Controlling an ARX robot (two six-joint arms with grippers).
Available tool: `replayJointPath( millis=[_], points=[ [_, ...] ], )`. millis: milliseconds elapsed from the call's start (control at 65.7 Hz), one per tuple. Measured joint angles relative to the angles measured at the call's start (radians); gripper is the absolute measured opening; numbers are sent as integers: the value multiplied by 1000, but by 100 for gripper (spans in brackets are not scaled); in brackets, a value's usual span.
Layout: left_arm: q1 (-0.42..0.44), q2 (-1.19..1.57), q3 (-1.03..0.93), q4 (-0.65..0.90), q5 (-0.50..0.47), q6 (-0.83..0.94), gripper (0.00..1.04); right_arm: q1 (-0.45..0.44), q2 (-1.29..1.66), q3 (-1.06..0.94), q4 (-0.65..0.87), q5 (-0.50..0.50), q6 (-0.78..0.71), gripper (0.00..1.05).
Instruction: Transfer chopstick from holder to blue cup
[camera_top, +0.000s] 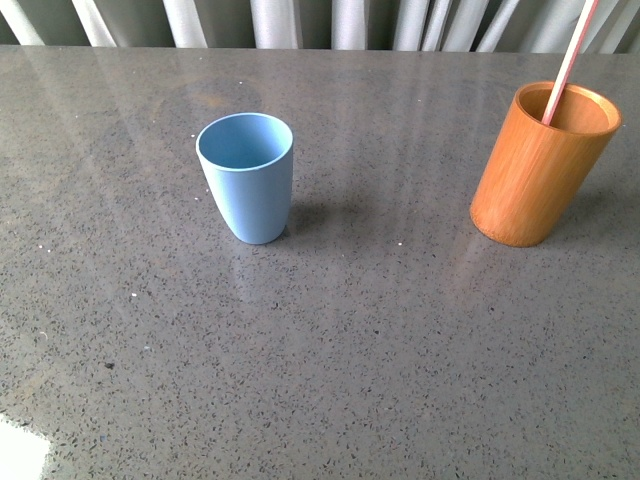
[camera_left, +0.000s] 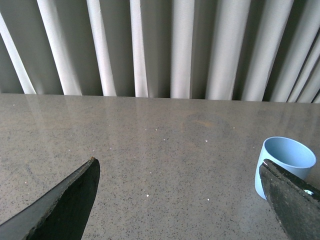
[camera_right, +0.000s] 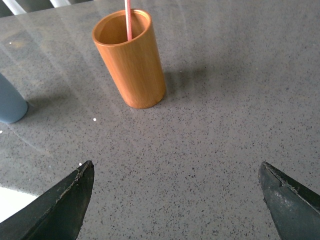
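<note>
Hazards at the outset of the transfer; the thin chopstick (camera_top: 567, 68) offers little surface to a grasp and would probably twist or slip if it is pinched off-centre; pulling it sideways rather than straight up along its lean could press it against the rim of the holder (camera_top: 535, 180) and tip or slide that cylinder on the glossy counter (camera_top: 350, 360); the blue cup (camera_top: 247, 185) tapers to a narrow base and looks light, so a long stick dropped against its rim may well topple it; the right pincer (camera_right: 176, 164) is released, its jaws spread wide over bare counter, with the holder near ahead of it; the left pincer (camera_left: 179, 165) is likewise released and grasps nothing, with the cup showing just beside one jaw in its wrist view; the chopstick stands inside the holder, on the right of the counter, leaning on the far part of the rim, well apart from the cup on the left; it appears as a straight, slender, pinkish-red stick with a pale stripe along it, much taller than the holder, its upper end running out of the front view
</note>
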Motion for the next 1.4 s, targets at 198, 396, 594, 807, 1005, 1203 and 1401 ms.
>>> replayJointPath(
  millis=[198,396,594,807,1005,1203,1401],
  points=[
    [0,0,0,0,0,0,96,47,344,145,261,-32,22,96],
    [0,0,0,0,0,0,96,146,753,343,486,17,-27,96],
    [0,0,0,0,0,0,96,177,1053,570,523,72,-51,96],
    [0,0,0,0,0,0,96,179,1185,720,474,89,-37,96],
    [0,0,0,0,0,0,96,192,1266,830,433,107,-28,96],
    [0,0,0,0,0,0,96,197,1315,868,423,118,-28,96],
    [0,0,0,0,0,0,96,200,1353,890,424,119,-28,96]
  ],
)
